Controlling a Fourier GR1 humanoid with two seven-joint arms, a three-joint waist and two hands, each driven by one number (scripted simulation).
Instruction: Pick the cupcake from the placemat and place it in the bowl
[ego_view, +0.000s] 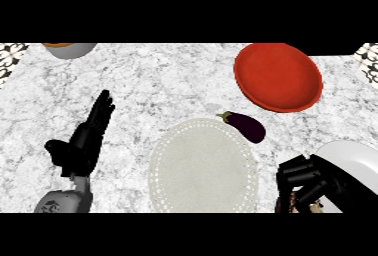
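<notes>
Carrying the cupcake (306, 205), glimpsed beneath the curled fingers of the right robot hand (306, 177) just off the placemat (203, 167), calls for a level lift toward the red bowl (278, 76) ahead, passing to the right of the eggplant (247, 126), while the left robot hand (81, 145) rests released.

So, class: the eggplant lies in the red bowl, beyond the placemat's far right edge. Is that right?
No. The head view shows the eggplant on the counter, beside the placemat, apart from the red bowl.
</notes>
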